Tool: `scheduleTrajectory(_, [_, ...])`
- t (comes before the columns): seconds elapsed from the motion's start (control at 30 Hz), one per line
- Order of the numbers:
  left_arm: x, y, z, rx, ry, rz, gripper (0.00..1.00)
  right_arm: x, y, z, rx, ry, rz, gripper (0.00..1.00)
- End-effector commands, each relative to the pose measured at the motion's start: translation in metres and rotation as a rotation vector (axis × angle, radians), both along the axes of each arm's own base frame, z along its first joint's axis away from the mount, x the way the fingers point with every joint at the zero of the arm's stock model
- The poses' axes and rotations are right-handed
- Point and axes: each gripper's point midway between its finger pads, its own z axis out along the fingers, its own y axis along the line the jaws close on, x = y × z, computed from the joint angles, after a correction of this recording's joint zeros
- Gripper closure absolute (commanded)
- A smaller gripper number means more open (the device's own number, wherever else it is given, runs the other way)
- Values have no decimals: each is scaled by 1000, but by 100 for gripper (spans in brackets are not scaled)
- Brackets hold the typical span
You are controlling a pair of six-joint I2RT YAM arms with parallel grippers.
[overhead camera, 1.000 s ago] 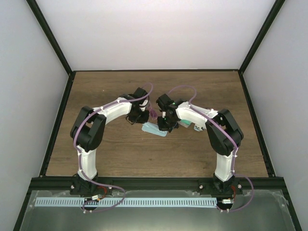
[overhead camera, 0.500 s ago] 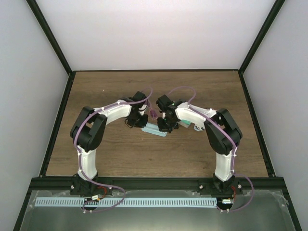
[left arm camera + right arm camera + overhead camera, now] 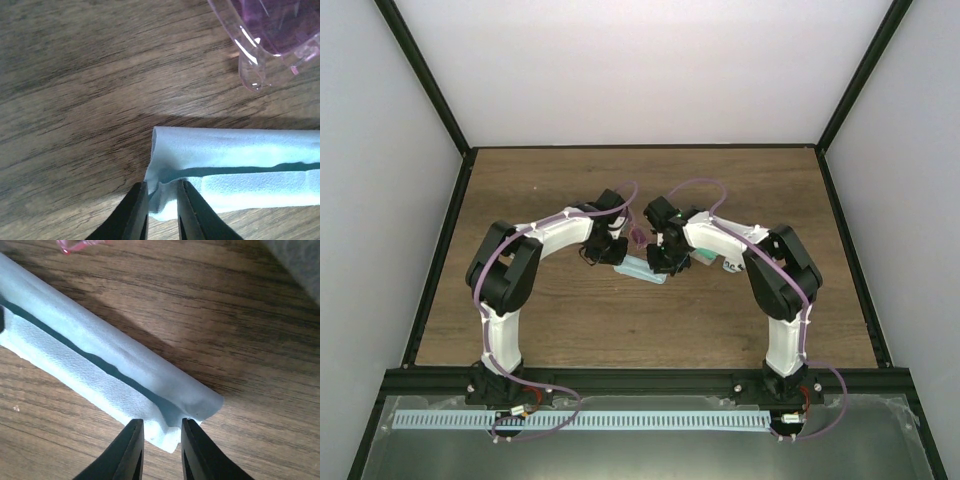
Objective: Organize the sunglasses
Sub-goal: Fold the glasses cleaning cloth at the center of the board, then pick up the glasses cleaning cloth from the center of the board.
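Brown wood-grain bench (image 3: 540, 190) is filling the overhead view, with pale panels walling it in. The left arm (image 3: 550, 232) and right arm (image 3: 725, 238) are bending inward and meeting near the middle of the bench. Their black wrists are pointing down at a folded light blue cloth (image 3: 642, 270) that is lying flat between them. The left jaws are sitting over the cloth's left end and the right jaws over its right end. From this height I cannot tell how wide either pair is standing. The purple-tinted sunglasses (image 3: 638, 238) are resting on the bench just behind the cloth, between the two wrists, and neither arm is holding them. A small teal object (image 3: 705, 258) is lying just beside the right arm, too small to identify.

In the left wrist view, two black fingers (image 3: 132, 215) are rising from the bottom edge. The left jaws are standing slightly apart, released, with a corner of the blue cloth lying in the narrow gap. The cloth is stretching away to the right edge, doubled over itself. The sunglasses are showing in the top right corner, a clear purple lens on bare wood, apart from the cloth.

In the right wrist view, two black fingers (image 3: 127, 455) are likewise parting a little. The right jaws are released, with the cloth's ragged corner sitting between them. The cloth is running diagonally up to the left edge. A sliver of pink frame is peeking in at the top left. A blurred pale grey shape (image 3: 300, 260) is occupying the top right corner, and I cannot tell what it is.
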Motion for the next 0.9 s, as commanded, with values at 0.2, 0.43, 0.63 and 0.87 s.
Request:
scheduleTrajectory(0.2, [5, -6, 22, -46, -43, -11, 65, 12, 10, 28, 32, -57, 3, 77])
scheduleTrajectory(0.43, [8, -4, 34, -51, -76, 5, 61, 11, 4, 31, 22, -61, -64, 60])
scheduleTrajectory(0.63, [19, -9, 31, -44, -91, -12, 60, 9, 3, 36, 70, -68, -159, 51])
scheduleTrajectory(0.87, [8, -4, 5, -7, -28, -62, 61, 0, 2, 22, 93, -22, -221, 49])
